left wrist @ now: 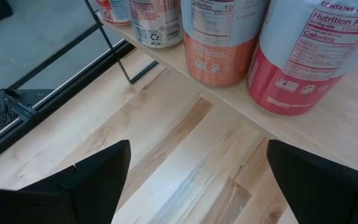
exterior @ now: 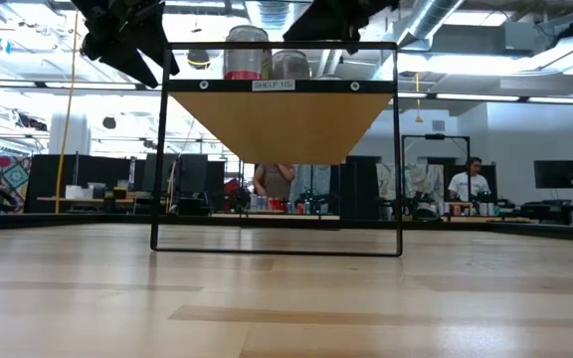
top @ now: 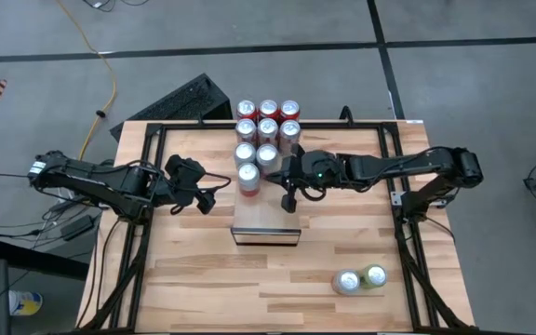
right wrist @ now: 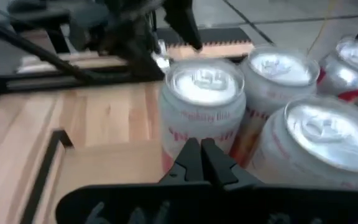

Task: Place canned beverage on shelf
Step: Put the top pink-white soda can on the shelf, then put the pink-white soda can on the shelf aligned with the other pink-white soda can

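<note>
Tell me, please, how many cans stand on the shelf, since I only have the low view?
Observer: Nine cans stand on the shelf, filling its far part.
Operator: Are any left on the table?
Observer: Yes, two more cans stand on the table, near its right front corner.
Operator: And the grippers?
Observer: The left gripper is open, left of the shelf; the right gripper is shut, over the shelf's bare part.

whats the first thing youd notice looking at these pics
A tight cluster of cans fills the far part of the raised shelf at the table's middle. The open left gripper and shut right gripper flank it, while two more cans lie on the tabletop near the right front corner.
</note>
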You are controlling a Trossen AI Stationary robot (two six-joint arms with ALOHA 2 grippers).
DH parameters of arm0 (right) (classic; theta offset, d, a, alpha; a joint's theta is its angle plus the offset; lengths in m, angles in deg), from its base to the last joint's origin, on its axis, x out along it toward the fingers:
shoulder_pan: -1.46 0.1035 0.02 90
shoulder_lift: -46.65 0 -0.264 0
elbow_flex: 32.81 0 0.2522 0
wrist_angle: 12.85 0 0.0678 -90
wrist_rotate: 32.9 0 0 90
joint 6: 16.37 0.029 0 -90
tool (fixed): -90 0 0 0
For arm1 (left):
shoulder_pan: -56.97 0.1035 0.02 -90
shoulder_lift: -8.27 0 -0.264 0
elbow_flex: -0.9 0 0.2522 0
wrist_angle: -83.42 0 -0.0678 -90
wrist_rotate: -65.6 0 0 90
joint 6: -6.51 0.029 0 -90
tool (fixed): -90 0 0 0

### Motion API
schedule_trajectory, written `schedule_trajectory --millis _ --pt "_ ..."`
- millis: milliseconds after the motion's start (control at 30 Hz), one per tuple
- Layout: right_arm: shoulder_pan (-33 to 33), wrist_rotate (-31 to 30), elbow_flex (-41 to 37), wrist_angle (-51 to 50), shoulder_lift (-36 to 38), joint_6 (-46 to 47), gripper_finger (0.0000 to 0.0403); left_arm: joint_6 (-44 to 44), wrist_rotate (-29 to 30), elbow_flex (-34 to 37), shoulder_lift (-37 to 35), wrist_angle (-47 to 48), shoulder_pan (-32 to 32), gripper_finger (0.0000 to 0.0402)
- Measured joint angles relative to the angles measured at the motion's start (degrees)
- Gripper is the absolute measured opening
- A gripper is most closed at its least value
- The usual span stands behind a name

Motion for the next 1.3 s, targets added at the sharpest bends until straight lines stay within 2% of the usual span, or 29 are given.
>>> schedule_trajectory --millis 867,1167,1300 --pt "-1.40 3.10 0.06 5.64 -3.51 -1.97 0.0000 -1.05 0.59 0.00 -0.02 0.00 0.01 0.0363" --pt "-0.94 1.90 0.04 2.52 -2.05 -0.62 0.0000 -0.70 0.59 0.00 -0.02 0.00 -0.01 0.0363" --pt "0.66 4.10 0.75 -5.76 2.78 4.93 0.0000 0.04 0.55 0.00 -0.02 0.01 -0.01 0.0363"
